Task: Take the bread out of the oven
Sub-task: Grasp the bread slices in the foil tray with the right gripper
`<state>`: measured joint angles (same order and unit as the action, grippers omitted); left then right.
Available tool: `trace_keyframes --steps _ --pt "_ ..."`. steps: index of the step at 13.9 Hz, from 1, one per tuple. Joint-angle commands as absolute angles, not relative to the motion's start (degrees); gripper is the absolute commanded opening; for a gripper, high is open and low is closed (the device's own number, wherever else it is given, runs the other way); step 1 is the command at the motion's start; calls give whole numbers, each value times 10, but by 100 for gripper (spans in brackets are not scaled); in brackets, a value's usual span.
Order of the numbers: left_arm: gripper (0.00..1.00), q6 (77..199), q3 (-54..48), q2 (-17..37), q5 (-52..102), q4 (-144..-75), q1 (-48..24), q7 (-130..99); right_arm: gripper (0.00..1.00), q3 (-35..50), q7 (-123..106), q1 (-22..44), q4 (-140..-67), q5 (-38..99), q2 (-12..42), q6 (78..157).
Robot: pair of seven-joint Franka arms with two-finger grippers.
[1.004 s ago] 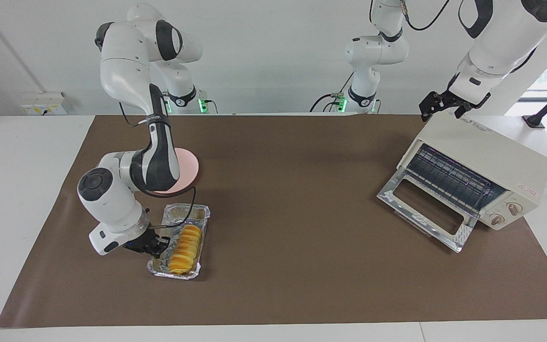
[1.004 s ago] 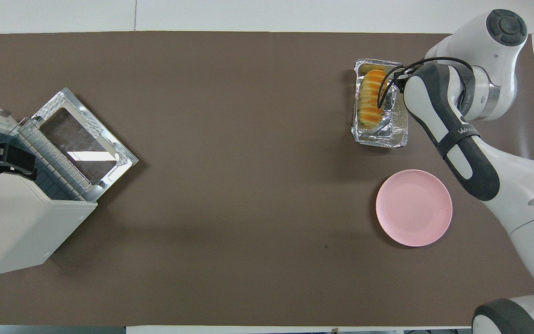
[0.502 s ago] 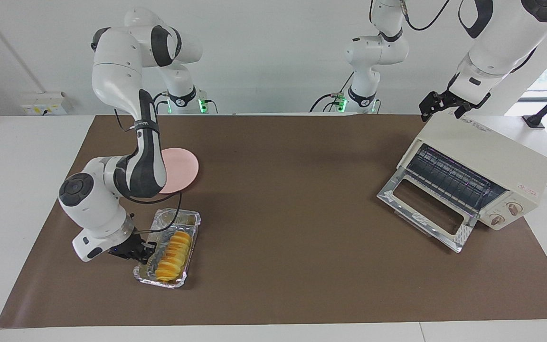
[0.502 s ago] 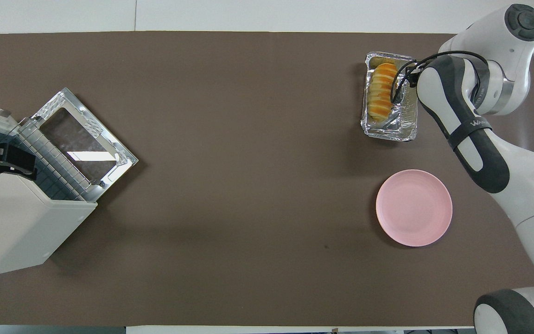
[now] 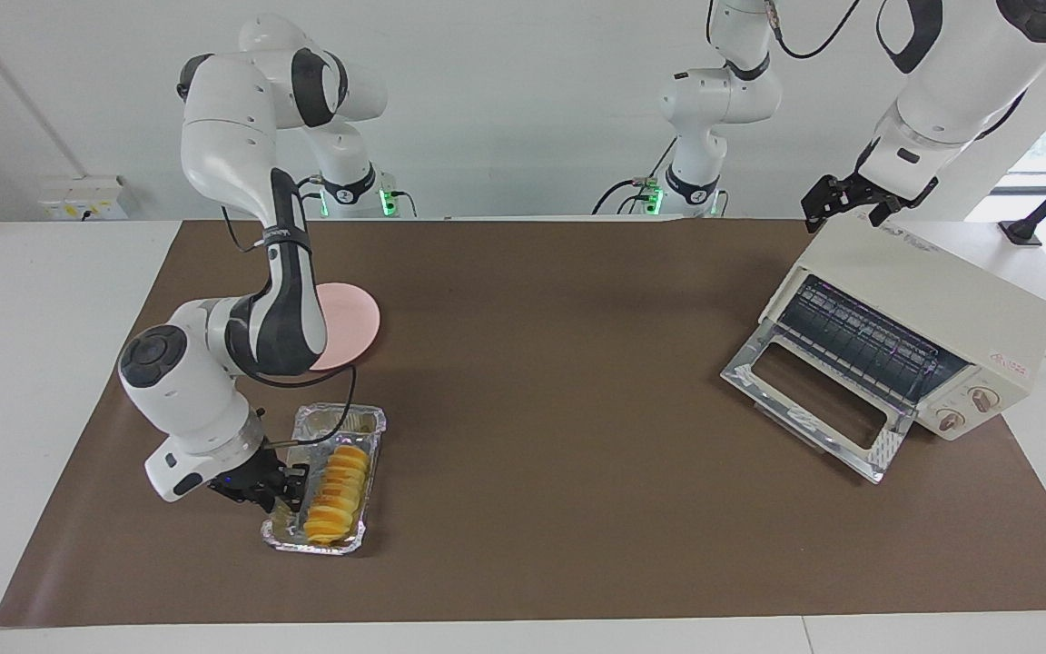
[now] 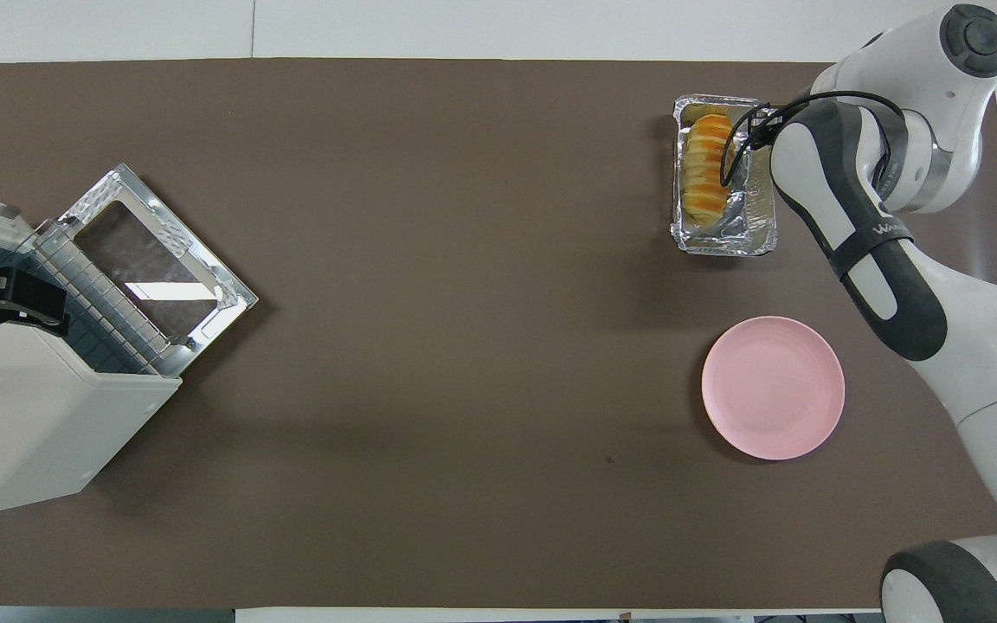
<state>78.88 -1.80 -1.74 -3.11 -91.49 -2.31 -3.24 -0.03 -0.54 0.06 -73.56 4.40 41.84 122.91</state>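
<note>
The bread [image 5: 337,495] lies in a crinkled foil tray [image 5: 369,421] on the brown mat, toward the right arm's end of the table; it also shows in the overhead view [image 6: 704,169]. My right gripper [image 5: 291,481] is low at the tray's rim [image 6: 728,248] and opening. The oven [image 5: 941,291] stands at the left arm's end with its glass door [image 5: 814,400] dropped open and its wire rack bare. In the overhead view the oven [image 6: 22,415] fills that end's corner. My left gripper [image 5: 836,202] waits, open, over the oven's top [image 6: 5,298].
A round pink plate [image 5: 355,318] lies nearer to the robots than the foil tray, partly covered by my right arm; the overhead view shows the plate whole [image 6: 773,387]. The brown mat [image 5: 559,381] covers the table.
My right gripper has slid the foil tray with the bread toward the right arm's end of the table and a little farther from the robots, turning it slightly. The left arm has not moved.
</note>
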Motion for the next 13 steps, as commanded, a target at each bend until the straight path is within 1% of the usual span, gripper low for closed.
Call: trace_keyframes --steps 1,4,6,9,13 --pt "100 795 -19 -28 -24 -923 -18 -33 100 1 -14 5 -725 11 418 1195" --pt "100 795 -19 -28 -24 -923 -18 -33 100 -13 31 39 -722 -7 419 1158" --pt "100 795 -19 -28 -24 -923 -18 -33 100 -13 37 45 -721 -39 419 1143" --pt "100 795 -19 -28 -24 -923 -18 -33 100 -12 43 48 -705 -42 417 1122" --pt "100 795 -19 -28 -24 -923 -18 -33 100 -13 45 53 -704 -43 402 1094"
